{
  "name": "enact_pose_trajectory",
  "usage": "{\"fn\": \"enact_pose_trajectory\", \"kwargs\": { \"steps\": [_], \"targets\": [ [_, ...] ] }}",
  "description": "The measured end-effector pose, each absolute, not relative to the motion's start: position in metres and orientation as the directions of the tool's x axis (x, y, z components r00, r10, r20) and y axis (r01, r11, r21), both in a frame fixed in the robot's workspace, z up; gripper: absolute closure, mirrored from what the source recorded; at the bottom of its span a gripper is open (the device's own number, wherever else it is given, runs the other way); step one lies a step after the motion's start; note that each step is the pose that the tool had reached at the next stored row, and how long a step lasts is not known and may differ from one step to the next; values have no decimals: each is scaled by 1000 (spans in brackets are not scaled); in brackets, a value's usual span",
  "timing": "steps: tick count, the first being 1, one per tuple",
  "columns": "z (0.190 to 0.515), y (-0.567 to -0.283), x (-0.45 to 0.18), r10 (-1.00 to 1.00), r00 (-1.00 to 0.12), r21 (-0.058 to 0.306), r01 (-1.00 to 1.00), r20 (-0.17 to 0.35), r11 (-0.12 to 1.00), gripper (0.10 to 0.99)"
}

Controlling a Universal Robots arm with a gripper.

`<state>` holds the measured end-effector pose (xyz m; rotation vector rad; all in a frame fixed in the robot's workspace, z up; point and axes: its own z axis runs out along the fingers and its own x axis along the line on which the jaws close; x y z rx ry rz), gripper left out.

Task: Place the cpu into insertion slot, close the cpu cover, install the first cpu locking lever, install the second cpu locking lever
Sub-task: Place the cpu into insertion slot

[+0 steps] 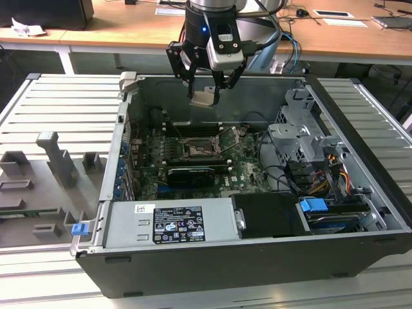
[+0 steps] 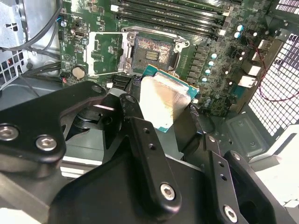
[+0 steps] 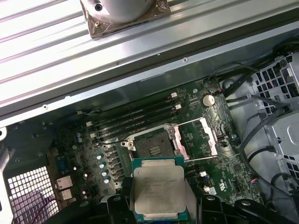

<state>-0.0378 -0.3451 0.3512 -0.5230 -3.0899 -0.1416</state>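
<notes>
My gripper [image 1: 206, 95] hangs above the open computer case, shut on the cpu [image 1: 204, 98], a small flat silvery-beige chip. In both wrist views the cpu [image 2: 164, 103] [image 3: 158, 190] sits between the black fingers [image 2: 134, 122] [image 3: 117, 206], held by two opposite edges. Below it on the green motherboard lies the insertion slot [image 1: 198, 149] [image 2: 152, 49] [image 3: 152, 145], dark, uncovered and holding nothing. The cpu cover [image 2: 105, 53] [image 3: 199, 137] is swung open beside the slot. Thin wire locking levers [image 1: 223, 140] [image 3: 189, 122] stand raised near the slot.
Long black memory slots [image 3: 135, 119] run beside the socket. A grey power supply [image 1: 168, 222] fills the case's front and a drive cage [image 1: 302, 138] with cables stands at the exterior view's right. A grey fixture tray [image 1: 51, 187] lies outside the case at the left.
</notes>
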Motion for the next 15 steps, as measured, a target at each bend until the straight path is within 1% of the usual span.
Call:
{"fn": "enact_pose_trajectory", "kwargs": {
  "steps": [15],
  "targets": [
    [349,-345,-38,386,-922,88,386,19,918,557]
  ]
}}
